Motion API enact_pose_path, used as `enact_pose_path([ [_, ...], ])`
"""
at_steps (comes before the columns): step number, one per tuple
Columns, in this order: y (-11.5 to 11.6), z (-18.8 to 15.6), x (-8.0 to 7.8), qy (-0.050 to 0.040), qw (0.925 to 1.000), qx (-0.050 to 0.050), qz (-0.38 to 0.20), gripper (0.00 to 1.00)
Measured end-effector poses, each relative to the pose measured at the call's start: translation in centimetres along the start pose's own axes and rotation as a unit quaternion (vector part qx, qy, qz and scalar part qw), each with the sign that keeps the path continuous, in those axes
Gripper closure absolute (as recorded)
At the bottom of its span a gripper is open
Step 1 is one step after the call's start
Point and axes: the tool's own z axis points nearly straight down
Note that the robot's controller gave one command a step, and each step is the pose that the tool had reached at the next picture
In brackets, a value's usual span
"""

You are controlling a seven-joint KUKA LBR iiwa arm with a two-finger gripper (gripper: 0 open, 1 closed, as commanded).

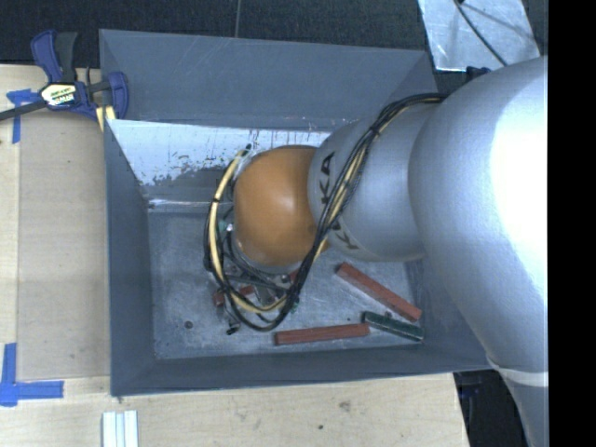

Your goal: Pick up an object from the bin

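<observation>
Hidden under the arm's orange cover (270, 203), the gripper (244, 307) is low over the floor of the bin (130, 277), left of the middle. Nobody can tell if it is open or shut, or has anything. A small red bit (221, 298) peeks out just beside it. It should probably go straight down, gently, and not bump the red-brown stick (321, 334) nearby.

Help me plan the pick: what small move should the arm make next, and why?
Probably a short shift of the hand toward the view's lower right. It hangs low over the bin floor under the orange wrist cover. The nearest clearly seen thing is the red-brown stick, lying flat by the front wall, just beside the hand.
</observation>
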Motion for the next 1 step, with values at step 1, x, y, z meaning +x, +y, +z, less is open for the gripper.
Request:
enact_pose_path([
  [1,-1.99,-24.97,-0.41,-0.0050,0.9996,0.001,-0.026,1.00],
])
